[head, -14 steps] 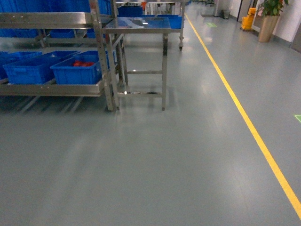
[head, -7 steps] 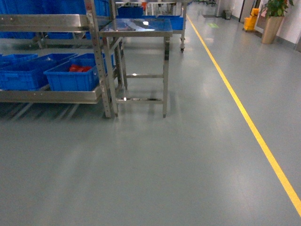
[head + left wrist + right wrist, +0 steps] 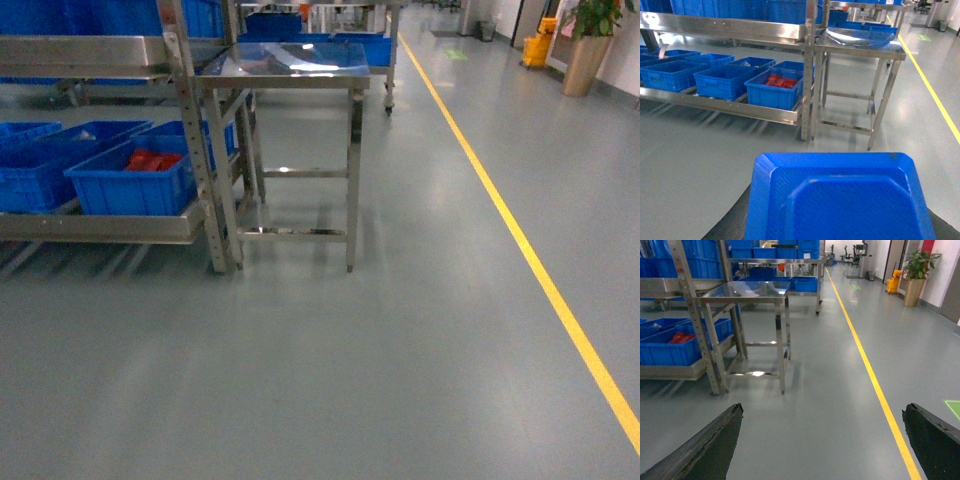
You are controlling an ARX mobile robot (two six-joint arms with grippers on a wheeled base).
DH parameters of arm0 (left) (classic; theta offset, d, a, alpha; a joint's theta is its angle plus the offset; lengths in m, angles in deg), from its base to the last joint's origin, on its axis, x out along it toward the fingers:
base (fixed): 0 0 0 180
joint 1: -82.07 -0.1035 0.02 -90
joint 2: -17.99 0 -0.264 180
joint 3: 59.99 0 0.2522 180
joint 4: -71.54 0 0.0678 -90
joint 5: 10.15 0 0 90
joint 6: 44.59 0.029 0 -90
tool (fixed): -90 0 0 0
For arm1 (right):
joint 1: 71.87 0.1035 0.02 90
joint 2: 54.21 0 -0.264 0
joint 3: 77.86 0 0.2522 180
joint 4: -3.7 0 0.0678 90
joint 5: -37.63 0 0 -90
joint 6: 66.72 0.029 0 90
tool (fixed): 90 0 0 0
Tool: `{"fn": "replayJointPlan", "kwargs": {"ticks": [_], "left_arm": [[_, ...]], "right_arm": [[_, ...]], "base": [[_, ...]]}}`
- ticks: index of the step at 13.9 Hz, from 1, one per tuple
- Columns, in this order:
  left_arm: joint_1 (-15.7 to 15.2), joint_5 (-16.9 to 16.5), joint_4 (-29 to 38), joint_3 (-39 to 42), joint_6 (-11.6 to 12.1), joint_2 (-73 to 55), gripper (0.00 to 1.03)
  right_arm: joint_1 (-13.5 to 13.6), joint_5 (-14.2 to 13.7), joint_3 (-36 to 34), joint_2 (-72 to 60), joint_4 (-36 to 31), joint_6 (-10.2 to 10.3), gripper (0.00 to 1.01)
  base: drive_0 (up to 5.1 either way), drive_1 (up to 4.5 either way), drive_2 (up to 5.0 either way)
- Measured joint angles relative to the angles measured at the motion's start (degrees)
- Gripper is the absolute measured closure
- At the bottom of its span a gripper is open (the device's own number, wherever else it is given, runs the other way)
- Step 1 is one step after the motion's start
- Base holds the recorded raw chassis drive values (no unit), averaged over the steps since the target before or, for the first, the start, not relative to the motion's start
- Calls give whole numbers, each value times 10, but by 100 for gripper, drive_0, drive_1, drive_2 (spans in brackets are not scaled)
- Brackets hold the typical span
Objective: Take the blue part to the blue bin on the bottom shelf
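1. The left gripper (image 3: 840,235) is sitting at the bottom of the left wrist view, and its dark fingers (image 3: 732,225) are showing on either side of a blue part (image 3: 840,200); they are apparently clamping it, though the contact itself is hidden.
2. The blue part is filling the lower centre of that view as a flat, tray-like piece with chamfered corners. Its broad face is pointing up toward the camera and its long axis is running left to right across the frame, probably so it stays level while the base is travelling.
3. The right gripper (image 3: 825,440) is holding nothing; its 2 dark fingers (image 3: 705,445) are standing wide apart at the lower corners of the right wrist view, with bare grey floor (image 3: 815,400) between them.
4. Neither arm is appearing in the head view.
5. Farther off, the steel table (image 3: 290,62) is standing just beside the rack upright (image 3: 195,150), in the upper middle of the head view.
6. The bottom shelf (image 3: 100,226) is lying at the left edge, carrying a row of crates. The nearest crate (image 3: 130,185) is holding red packets, and another blue bin (image 3: 722,80) is its neighbour to the left.
7. A yellow line (image 3: 520,240) is running away on the right.
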Motion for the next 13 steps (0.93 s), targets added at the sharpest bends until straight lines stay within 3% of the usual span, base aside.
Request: {"fn": "replayJointPlan", "kwargs": {"ticks": [13], "left_arm": [[0,2,1,0,0,0,59]], "right_arm": [[0,0,0,0,0,0,3]], "base": [[14,445,-418]]}}
